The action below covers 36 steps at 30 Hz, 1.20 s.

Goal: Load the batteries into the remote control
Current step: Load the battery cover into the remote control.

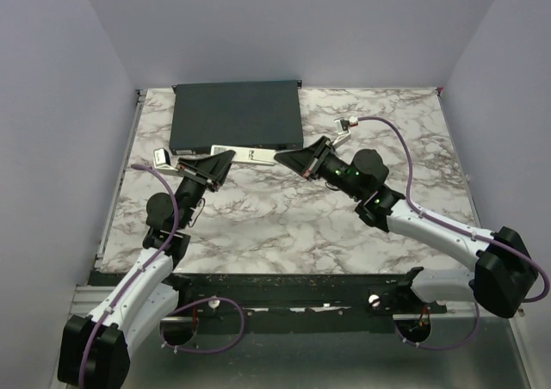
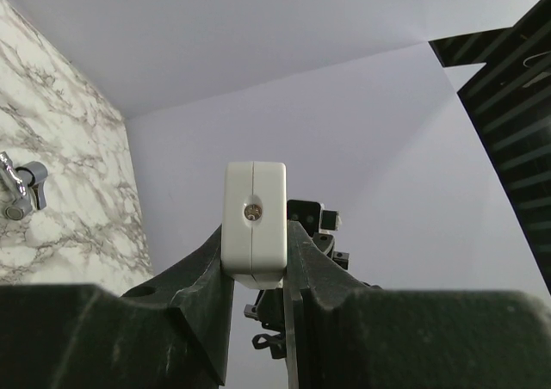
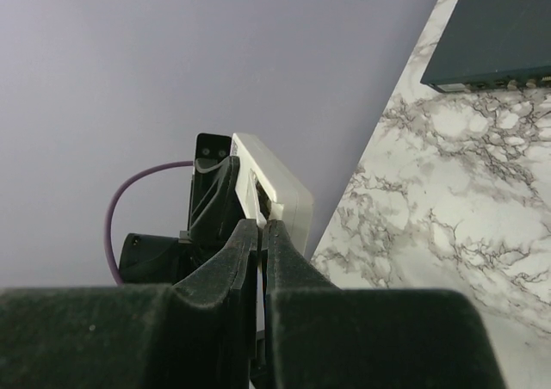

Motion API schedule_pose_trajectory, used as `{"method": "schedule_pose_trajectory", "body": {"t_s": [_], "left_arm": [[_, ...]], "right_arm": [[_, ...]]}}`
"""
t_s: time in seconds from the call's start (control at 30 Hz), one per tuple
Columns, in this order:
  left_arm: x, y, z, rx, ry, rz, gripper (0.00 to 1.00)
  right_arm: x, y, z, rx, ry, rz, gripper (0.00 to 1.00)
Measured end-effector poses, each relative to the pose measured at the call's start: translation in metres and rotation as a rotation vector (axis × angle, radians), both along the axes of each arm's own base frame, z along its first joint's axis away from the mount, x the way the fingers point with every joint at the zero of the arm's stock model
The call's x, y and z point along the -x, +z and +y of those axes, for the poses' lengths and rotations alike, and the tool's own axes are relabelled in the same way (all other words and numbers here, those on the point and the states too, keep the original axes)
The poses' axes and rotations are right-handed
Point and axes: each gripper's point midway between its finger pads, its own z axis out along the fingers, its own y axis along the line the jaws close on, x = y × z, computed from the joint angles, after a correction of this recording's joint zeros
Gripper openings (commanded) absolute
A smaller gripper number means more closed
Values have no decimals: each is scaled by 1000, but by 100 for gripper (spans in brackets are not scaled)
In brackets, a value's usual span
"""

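The remote control is smooth white plastic with a soft satin sheen and a fine seam down its end. The left claw has fingers of matt black plastic, faintly grainy. The counter has a smooth marble-look finish, white with grey veins. The far box is matt dark grey. The cable has a purple rubbery sheath.

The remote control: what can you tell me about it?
The remote control is a slim white plastic bar, stretched sideways in front of the dark box. The left tool clamps one end, whose face shows a small round window. The right tool pinches a thin white edge at its other end.
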Motion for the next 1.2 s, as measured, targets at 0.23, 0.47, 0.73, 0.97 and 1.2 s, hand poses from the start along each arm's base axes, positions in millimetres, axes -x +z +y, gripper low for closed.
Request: {"method": "schedule_pose_trajectory", "body": {"t_s": [0.23, 0.47, 0.73, 0.97, 1.2], "left_arm": [[4, 1, -6, -1, -37, -8, 0], [5, 2, -6, 0, -39, -9, 0], [5, 2, -6, -2, -36, -14, 0], [5, 2, -5, -30, -24, -36, 0], [6, 2, -5, -52, -13, -66, 0]], "right_arm": [[8, 5, 1, 7, 31, -33, 1], [9, 6, 1, 16, 35, -41, 1], [9, 5, 1, 16, 35, -33, 1], [8, 0, 1, 27, 29, -2, 1], [7, -3, 0, 40, 23, 15, 1]]}}
